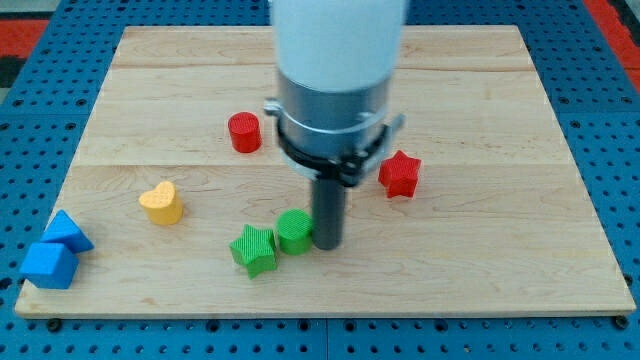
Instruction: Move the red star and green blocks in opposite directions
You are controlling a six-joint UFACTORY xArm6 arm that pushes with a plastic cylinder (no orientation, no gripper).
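The red star [399,174] lies at the view's centre right of the wooden board [500,120]. A green cylinder [294,231] and a green star [253,249] sit side by side near the view's bottom centre, touching or nearly so. My tip [327,243] rests right against the green cylinder's right side, below and to the left of the red star. The arm's white and grey body hides the board above the tip.
A red cylinder [244,132] sits left of the arm. A yellow heart [161,203] lies at the view's left. Two blue blocks [66,232] [48,264] sit at the board's bottom-left corner. Blue pegboard surrounds the board.
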